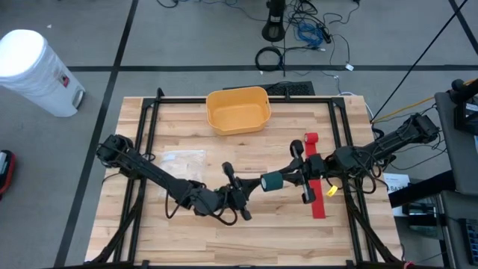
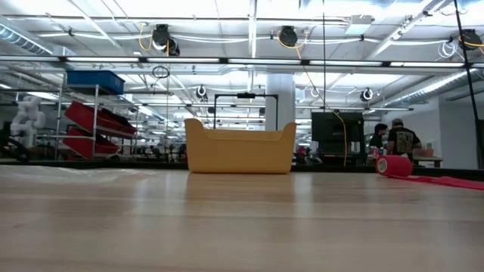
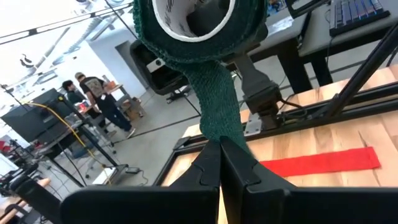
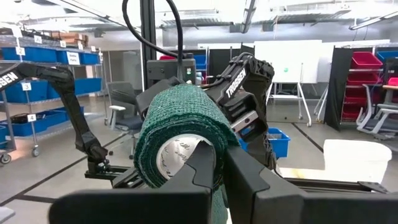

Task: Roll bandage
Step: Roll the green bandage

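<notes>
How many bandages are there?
2. The green bandage is held up between the left end effector and right end effector. The red bandage lies partly unrolled on the table's right side.

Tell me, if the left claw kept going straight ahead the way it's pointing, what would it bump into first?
Probably the green bandage roll, whose loose end the left gripper already pinches; the right gripper holds it just beyond.

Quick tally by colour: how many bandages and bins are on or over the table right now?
Green bandage roll, held between both hands: 1
Red bandage, partly unrolled on the table: 1
Yellow bin: 1
Total: 3
</notes>
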Robot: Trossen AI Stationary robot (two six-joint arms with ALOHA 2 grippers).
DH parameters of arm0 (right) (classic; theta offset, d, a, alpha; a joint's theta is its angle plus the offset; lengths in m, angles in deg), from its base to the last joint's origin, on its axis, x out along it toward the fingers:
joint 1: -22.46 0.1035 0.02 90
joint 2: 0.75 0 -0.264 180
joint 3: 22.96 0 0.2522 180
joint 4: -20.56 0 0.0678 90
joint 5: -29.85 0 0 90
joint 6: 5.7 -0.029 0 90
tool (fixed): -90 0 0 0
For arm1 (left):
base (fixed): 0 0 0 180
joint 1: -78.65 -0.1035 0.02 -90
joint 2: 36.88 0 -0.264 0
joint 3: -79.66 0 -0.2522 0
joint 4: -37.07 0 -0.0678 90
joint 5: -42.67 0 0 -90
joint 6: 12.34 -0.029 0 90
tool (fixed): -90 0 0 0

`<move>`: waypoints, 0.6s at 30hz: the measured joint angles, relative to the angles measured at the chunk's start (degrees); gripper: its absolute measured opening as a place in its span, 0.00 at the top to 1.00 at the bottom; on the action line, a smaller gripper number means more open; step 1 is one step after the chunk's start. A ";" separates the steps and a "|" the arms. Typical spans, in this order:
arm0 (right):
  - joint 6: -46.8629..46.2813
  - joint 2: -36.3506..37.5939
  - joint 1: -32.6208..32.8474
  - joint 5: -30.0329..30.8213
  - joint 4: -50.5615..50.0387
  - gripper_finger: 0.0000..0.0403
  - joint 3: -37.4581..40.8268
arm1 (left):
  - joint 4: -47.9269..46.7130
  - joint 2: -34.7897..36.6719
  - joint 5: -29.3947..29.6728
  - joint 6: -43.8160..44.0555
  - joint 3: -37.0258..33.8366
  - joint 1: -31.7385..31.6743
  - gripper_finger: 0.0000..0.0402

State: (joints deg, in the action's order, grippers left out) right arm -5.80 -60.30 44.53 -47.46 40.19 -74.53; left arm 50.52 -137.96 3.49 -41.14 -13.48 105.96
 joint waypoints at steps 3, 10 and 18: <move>0.77 0.00 0.00 0.75 -0.05 0.97 0.00 | -0.02 0.00 0.05 -0.02 0.00 0.41 1.00; 1.45 0.24 0.00 0.98 -0.70 0.97 0.00 | 0.01 0.00 0.15 -0.07 0.00 0.96 1.00; 1.47 0.33 -1.24 1.09 -2.06 0.97 0.00 | 0.05 0.00 -0.76 -0.08 0.00 0.96 1.00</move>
State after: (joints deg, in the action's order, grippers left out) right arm -4.33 -59.97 43.29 -46.37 38.13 -74.53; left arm 50.58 -137.96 2.73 -41.22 -13.48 106.92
